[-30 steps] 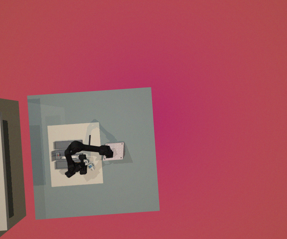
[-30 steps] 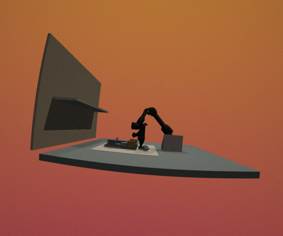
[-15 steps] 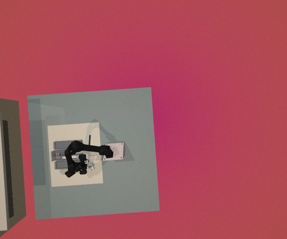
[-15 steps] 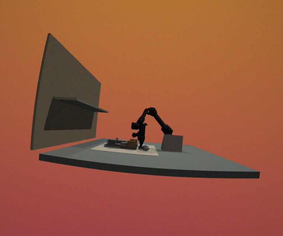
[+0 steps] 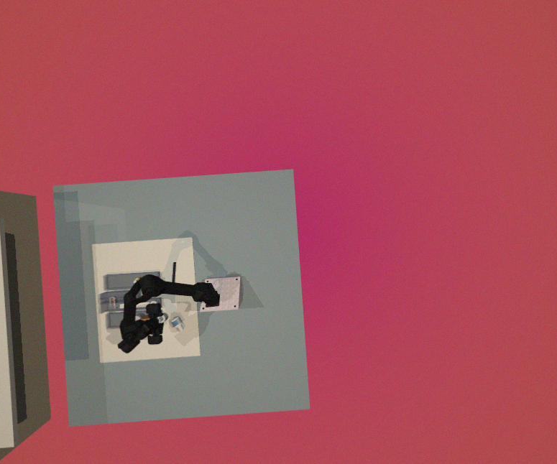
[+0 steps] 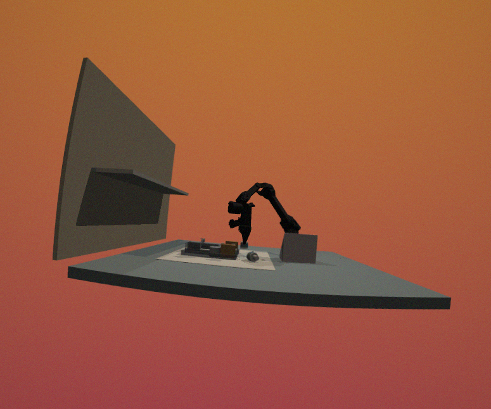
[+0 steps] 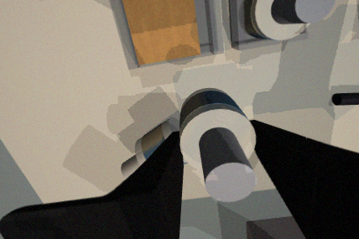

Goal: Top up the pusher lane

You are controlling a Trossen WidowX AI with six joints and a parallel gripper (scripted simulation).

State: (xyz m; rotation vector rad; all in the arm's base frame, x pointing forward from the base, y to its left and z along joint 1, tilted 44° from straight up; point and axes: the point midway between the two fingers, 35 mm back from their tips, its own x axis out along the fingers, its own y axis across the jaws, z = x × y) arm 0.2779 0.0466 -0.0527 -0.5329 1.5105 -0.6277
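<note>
My gripper (image 5: 160, 319) (image 6: 244, 242) (image 7: 215, 127) is shut on an upright jar with a dark blue band, pale shoulder and narrow dark neck with a grey top (image 7: 231, 182). The exterior view shows this jar (image 6: 244, 245) a little above the mat. The sprung lane (image 5: 105, 302) (image 7: 241, 38) is the middle grey one. A jar (image 7: 268, 19) of like shape stands at its front end; its band colour is mostly hidden. Another loose jar (image 5: 177, 322) (image 6: 253, 256) (image 7: 153, 138) lies on its side just beside the gripper's left finger in the wrist view, with a blue label patch.
An orange-brown block (image 6: 228, 249) (image 7: 159, 7) fills the neighbouring lane. A thin dark rod (image 5: 174, 271) (image 7: 347, 99) is beyond the lanes' front. The pale mat (image 5: 144, 254) lies under the lanes. The arm's base box (image 5: 228, 294) (image 6: 299, 249) stands on the right in the exterior view, and a shelf panel (image 6: 122, 118) on the left.
</note>
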